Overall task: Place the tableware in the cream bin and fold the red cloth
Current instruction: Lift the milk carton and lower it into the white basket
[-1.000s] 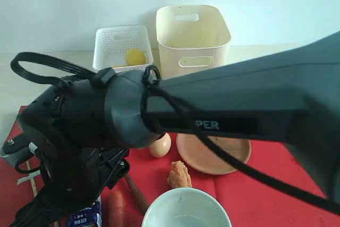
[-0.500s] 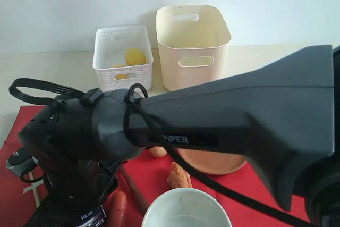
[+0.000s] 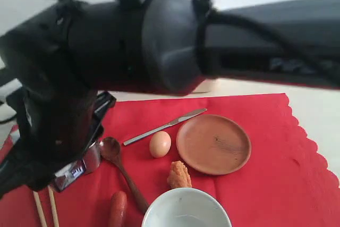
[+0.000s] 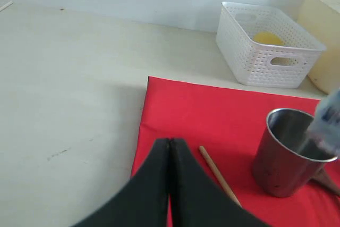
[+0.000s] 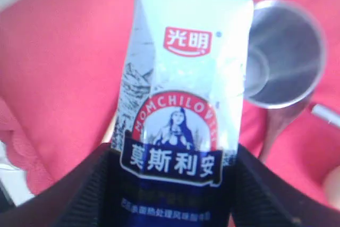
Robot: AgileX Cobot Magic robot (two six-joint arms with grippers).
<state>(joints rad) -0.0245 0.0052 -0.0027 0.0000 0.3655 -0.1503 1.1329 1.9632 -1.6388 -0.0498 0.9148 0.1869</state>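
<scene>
Right gripper (image 5: 172, 190) now clamps the carton (image 5: 183, 78), raised off the cloth (image 3: 265, 184) within the last second. Not tableware: likely clearing for the fold. Left gripper (image 4: 170, 150) pinched together, empty.

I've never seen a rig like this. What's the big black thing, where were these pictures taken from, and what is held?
It is a robot with two arms. The exterior view looks at the table; the black bulk is the right arm close to that camera. The other two pictures come from cameras on the wrists. On the red cloth lie a table knife, egg, brown plate, wooden spoon and white bowl. The right gripper holds a milk carton; the left gripper is shut, empty.
</scene>
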